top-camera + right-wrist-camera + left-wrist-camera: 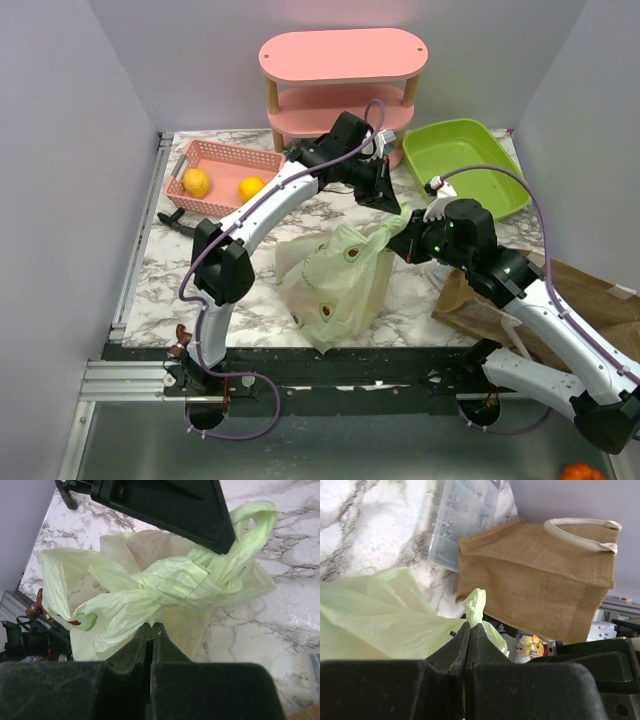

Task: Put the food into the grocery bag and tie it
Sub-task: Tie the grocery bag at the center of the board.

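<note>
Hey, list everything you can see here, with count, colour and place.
green bag: one, pale green, avocado print, table centre
basket: one, pink, back left
fruits: two, yellow-orange, in basket
shelf: one, pink, back centre
tray: one, lime green, back right
brown bag: one, brown, front right
clear box: one, clear, beside brown bag
table: one, white marble, under everything
arms: two, white and black, near edge
left tool: one, black, shut on green bag
right tool: one, black, shut on green bag

Pale green translucent grocery bag (335, 285) printed with halved avocados, on a white marble table (420, 300) veined grey. Far left, a coral basket (235, 150) with yellow-orange fruits (197, 182); far, a pink shelf (343, 60); right, a lime tray (450, 155).
</note>
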Robot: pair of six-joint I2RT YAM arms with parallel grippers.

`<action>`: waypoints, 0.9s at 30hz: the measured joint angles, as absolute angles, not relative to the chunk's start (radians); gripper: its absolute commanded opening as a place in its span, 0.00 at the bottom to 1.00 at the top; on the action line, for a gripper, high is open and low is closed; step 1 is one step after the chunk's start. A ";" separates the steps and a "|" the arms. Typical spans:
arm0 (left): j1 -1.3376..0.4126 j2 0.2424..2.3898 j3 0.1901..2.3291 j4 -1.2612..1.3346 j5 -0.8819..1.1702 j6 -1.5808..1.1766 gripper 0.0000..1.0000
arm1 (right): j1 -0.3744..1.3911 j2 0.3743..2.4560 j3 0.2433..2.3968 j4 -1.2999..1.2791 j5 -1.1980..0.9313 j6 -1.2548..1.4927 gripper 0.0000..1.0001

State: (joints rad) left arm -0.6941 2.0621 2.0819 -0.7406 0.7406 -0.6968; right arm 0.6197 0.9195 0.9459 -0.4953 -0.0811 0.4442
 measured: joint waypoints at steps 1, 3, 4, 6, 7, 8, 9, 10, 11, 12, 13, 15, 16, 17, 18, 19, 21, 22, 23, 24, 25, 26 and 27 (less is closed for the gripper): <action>-0.694 2.054 2.076 -0.747 0.714 -0.696 0.00 | 0.620 0.919 0.946 -0.496 -0.080 0.445 0.01; -0.692 2.033 2.060 -0.754 0.680 -0.695 0.00 | 0.620 0.916 0.947 -0.506 -0.075 0.448 0.01; -0.687 2.019 2.051 -0.759 0.657 -0.693 0.00 | 0.620 0.915 0.947 -0.515 -0.071 0.452 0.01; -0.679 1.984 2.043 -0.775 0.626 -0.689 0.00 | 0.620 0.912 0.954 -0.535 -0.060 0.459 0.01; -0.674 1.963 2.043 -0.786 0.603 -0.684 0.00 | 0.620 0.910 0.961 -0.547 -0.053 0.464 0.01; -0.669 1.942 2.043 -0.797 0.581 -0.681 0.00 | 0.620 0.907 0.967 -0.555 -0.046 0.471 0.01; -0.662 1.918 2.043 -0.807 0.562 -0.677 0.00 | 0.620 0.902 0.977 -0.570 -0.033 0.475 0.01; -0.652 1.886 2.037 -0.814 0.537 -0.672 0.00 | 0.620 0.896 0.984 -0.578 -0.021 0.480 0.01; -0.645 1.859 2.028 -0.820 0.520 -0.669 0.00 | 0.620 0.890 0.992 -0.584 -0.010 0.484 0.01; -0.634 1.827 2.014 -0.822 0.505 -0.665 0.00 | 0.620 0.884 0.997 -0.587 -0.001 0.488 0.01; -0.624 1.795 1.999 -0.823 0.495 -0.662 0.00 | 0.620 0.876 1.004 -0.588 0.010 0.494 0.01; -0.608 1.740 1.962 -0.825 0.476 -0.657 0.00 | 0.620 0.863 1.010 -0.593 0.020 0.501 0.01; -0.598 1.707 1.934 -0.827 0.463 -0.654 0.00 | 0.620 0.860 1.010 -0.595 0.022 0.506 0.01; -0.592 1.688 1.917 -0.831 0.457 -0.653 0.00 | 0.620 0.856 1.010 -0.598 0.022 0.509 0.01; -0.586 1.668 1.898 -0.832 0.449 -0.651 0.00 | 0.620 0.855 1.010 -0.598 0.022 0.514 0.01; -0.583 1.655 1.882 -0.832 0.440 -0.649 0.00 | 0.620 0.856 1.010 -0.599 0.022 0.518 0.01; -0.573 1.619 1.829 -0.831 0.420 -0.643 0.00 | 0.620 0.856 1.010 -0.604 0.024 0.526 0.01; -0.569 1.605 1.808 -0.831 0.412 -0.640 0.00 | 0.620 0.856 1.010 -0.606 0.025 0.528 0.01; -0.561 1.581 1.769 -0.834 0.402 -0.638 0.00 | 0.620 0.856 1.010 -0.608 0.027 0.531 0.01; -0.556 1.567 1.749 -0.833 0.397 -0.636 0.00 | 0.621 0.856 1.010 -0.610 0.029 0.532 0.01; -0.548 1.538 1.709 -0.828 0.390 -0.635 0.00 | 0.621 0.857 1.010 -0.611 0.031 0.533 0.01; -0.540 1.510 1.671 -0.826 0.385 -0.635 0.00 | 0.621 0.858 1.010 -0.612 0.034 0.534 0.01; -0.533 1.489 1.644 -0.823 0.382 -0.634 0.00 | 0.621 0.859 1.010 -0.612 0.036 0.535 0.01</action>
